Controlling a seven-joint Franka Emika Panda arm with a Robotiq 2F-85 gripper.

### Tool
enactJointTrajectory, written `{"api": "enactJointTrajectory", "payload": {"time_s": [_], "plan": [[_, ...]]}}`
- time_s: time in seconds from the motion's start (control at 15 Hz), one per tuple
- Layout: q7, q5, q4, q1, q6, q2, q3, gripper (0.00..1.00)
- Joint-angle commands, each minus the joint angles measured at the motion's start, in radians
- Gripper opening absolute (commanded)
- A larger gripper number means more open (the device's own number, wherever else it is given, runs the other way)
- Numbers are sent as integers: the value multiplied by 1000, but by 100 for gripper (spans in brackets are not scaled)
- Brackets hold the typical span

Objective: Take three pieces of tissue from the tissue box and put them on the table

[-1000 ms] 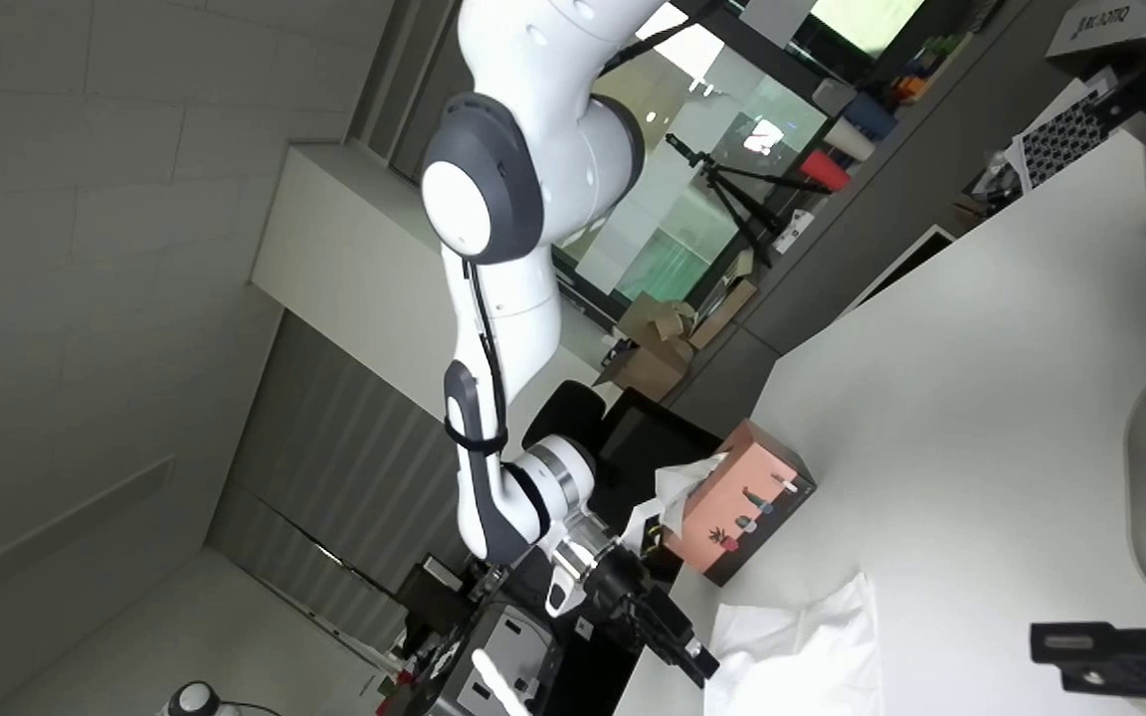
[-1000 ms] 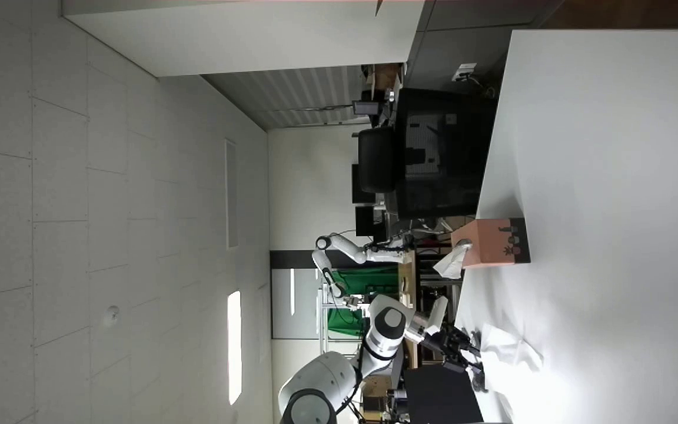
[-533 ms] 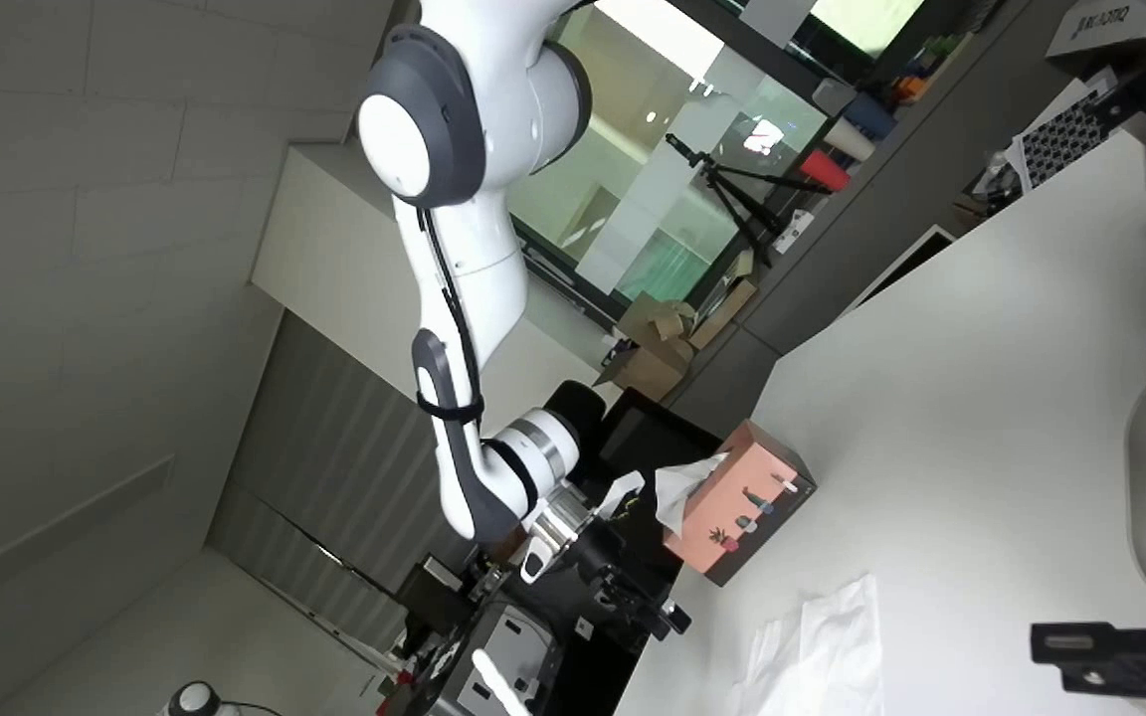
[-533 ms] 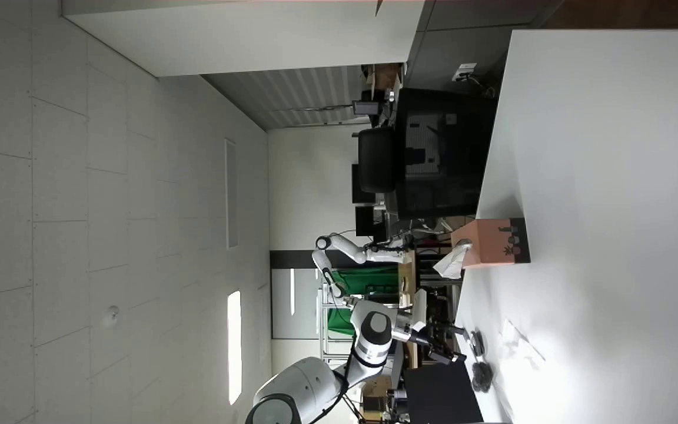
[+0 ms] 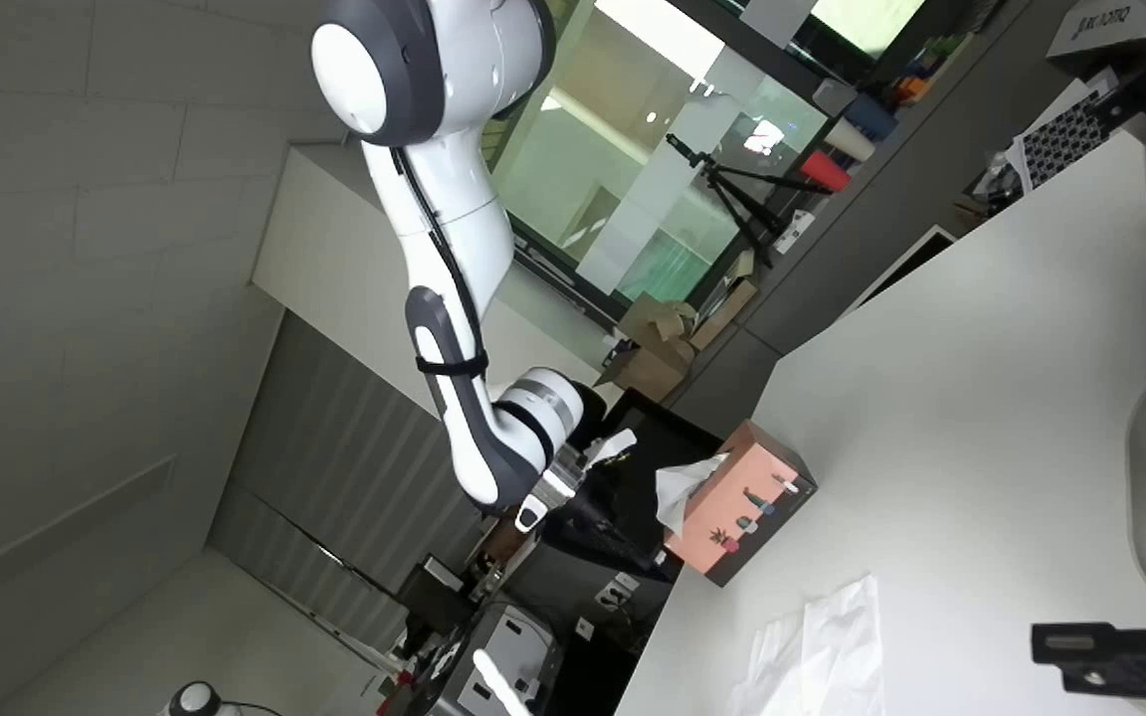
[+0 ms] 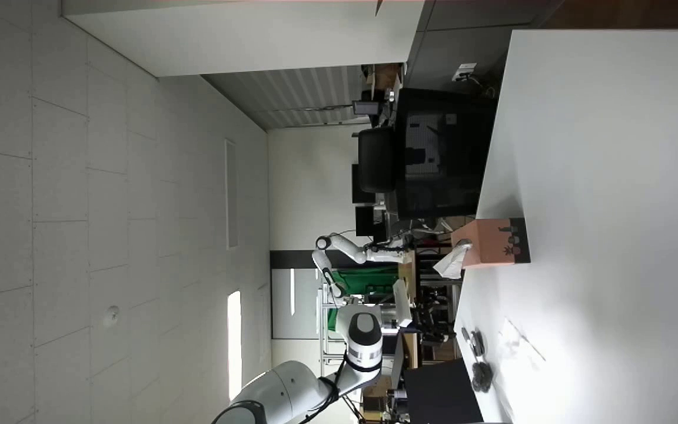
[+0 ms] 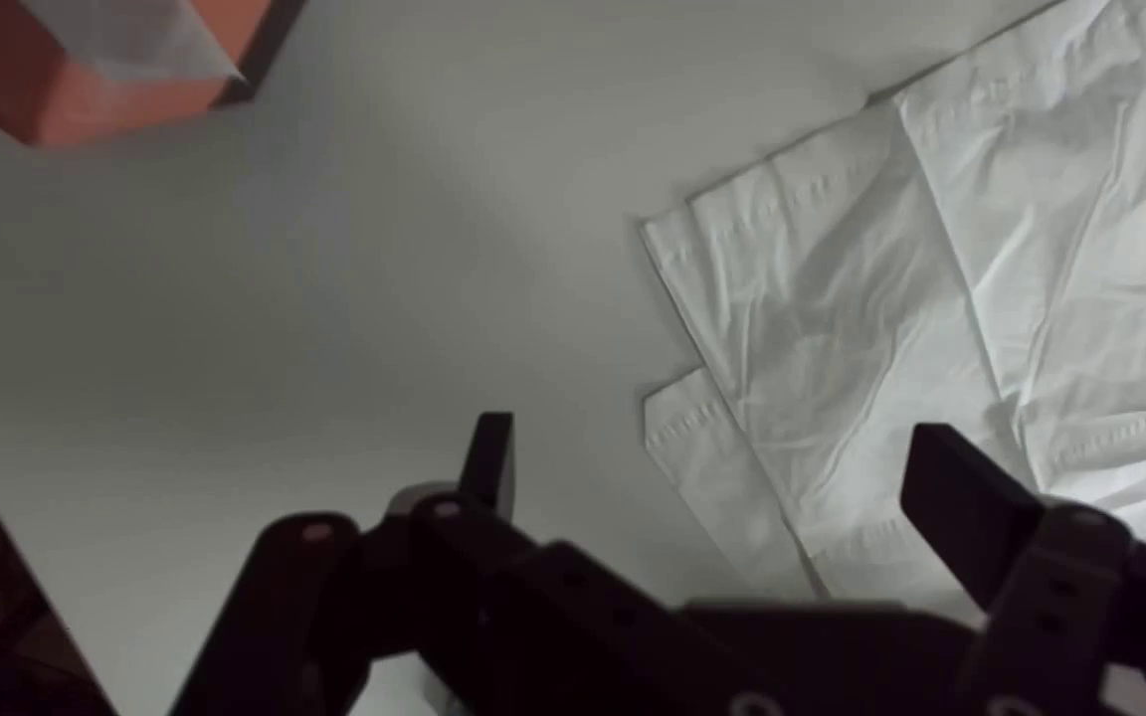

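Overlapping crumpled white pieces of tissue (image 7: 931, 298) lie flat on the white table (image 7: 493, 219); how many cannot be told. In an exterior view these tissues (image 5: 822, 656) rest in front of the pink tissue box (image 5: 732, 507). From the box top a further white tissue (image 6: 454, 261) pokes out, visible in both exterior views. The wrist view cuts off the box (image 7: 125, 111) at the upper left. My gripper (image 7: 712, 443) stands open above the table, its jaws wide apart and holding nothing. In both exterior views it blends into dark background near the table edge.
Small dark items (image 6: 481, 377) sit at the table edge close to the tissues. A black bracket (image 5: 1110, 658) projects over the table at the near side. Behind the box stands a black screen (image 6: 451, 153). Bright glare washes out part of the tabletop in an exterior view.
My gripper has opened, let go of the tissue and risen away from the table. The released tissue has settled flat. The tissue box has stayed put.
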Motion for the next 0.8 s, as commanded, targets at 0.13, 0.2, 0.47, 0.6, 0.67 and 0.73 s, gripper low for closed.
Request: {"api": "enactJointTrajectory", "payload": {"time_s": [0.13,0.2,0.47,0.6,0.67,0.73], "plan": [[248,-180,-157,24,195,-112,-87,100],[284,-219,-169,32,221,-119,-106,100],[423,-373,-194,67,281,-130,-190,100],[489,-443,-192,83,291,-125,-228,100],[516,-473,-191,87,290,-125,-240,100],[544,-505,-188,92,292,-123,-254,100]]}}
